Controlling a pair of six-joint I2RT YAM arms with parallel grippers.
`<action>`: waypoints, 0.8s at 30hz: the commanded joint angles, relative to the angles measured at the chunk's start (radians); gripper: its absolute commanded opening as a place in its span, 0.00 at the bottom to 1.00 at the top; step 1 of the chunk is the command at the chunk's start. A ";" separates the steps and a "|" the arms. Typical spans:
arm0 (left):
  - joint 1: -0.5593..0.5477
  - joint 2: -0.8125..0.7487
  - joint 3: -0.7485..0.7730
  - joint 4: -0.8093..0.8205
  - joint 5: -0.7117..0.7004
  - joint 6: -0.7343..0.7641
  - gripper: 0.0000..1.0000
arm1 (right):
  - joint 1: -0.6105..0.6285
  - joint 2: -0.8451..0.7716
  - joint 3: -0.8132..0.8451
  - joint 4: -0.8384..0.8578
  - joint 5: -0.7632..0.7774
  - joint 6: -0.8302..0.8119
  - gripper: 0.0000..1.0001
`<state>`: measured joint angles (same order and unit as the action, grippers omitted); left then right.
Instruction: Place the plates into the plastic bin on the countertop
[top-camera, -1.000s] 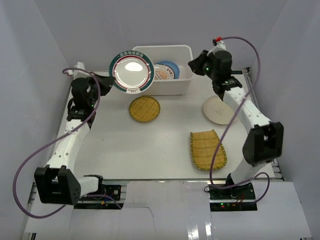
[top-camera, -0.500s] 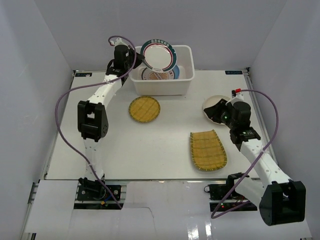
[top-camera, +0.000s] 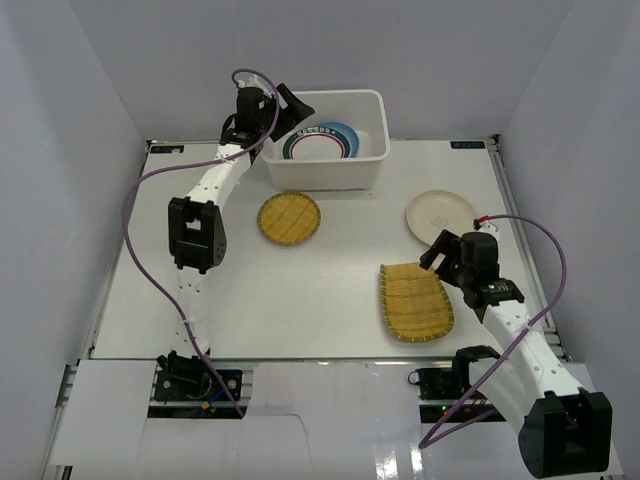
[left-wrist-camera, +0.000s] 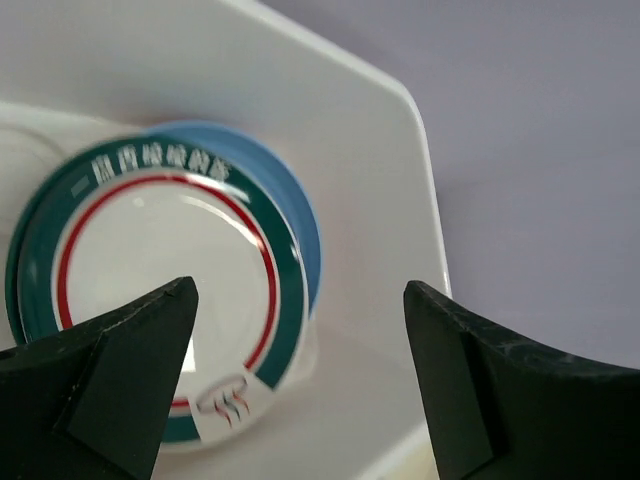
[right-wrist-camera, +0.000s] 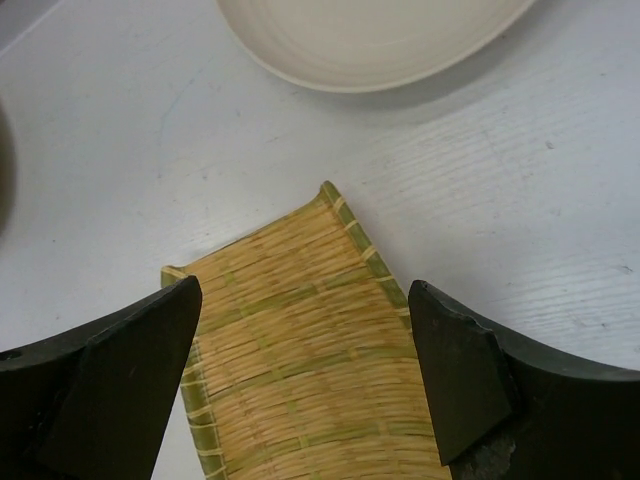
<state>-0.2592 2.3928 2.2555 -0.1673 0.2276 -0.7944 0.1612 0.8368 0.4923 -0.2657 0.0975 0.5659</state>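
The white plastic bin stands at the back of the countertop. Inside it a white plate with a green and red rim lies over a light blue plate. My left gripper hangs open above them, holding nothing. A round bamboo plate, a cream plate and a rectangular bamboo plate lie on the countertop. My right gripper is open over the far end of the rectangular bamboo plate.
Pale walls enclose the countertop on three sides. The left arm's purple cable loops over the left side, the right arm's cable over the right edge. The bin's rim lies under the left fingers.
The left gripper opened and let go of the green-rimmed plate, which now lies in the bin. The right gripper opened and moved from the cream plate to the rectangular bamboo plate.
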 joint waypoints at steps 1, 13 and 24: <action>-0.005 -0.286 -0.087 -0.001 0.136 0.012 0.95 | -0.026 0.039 -0.009 -0.033 0.123 -0.020 0.90; 0.034 -0.955 -1.137 -0.052 -0.046 0.148 0.96 | -0.078 0.136 -0.095 0.055 -0.336 -0.109 0.84; 0.216 -0.992 -1.522 0.023 0.160 0.098 0.98 | -0.048 0.156 -0.268 0.224 -0.567 -0.021 0.11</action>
<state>-0.0338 1.4105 0.7040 -0.2455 0.2909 -0.6674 0.1017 0.9745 0.2504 -0.0799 -0.4221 0.5354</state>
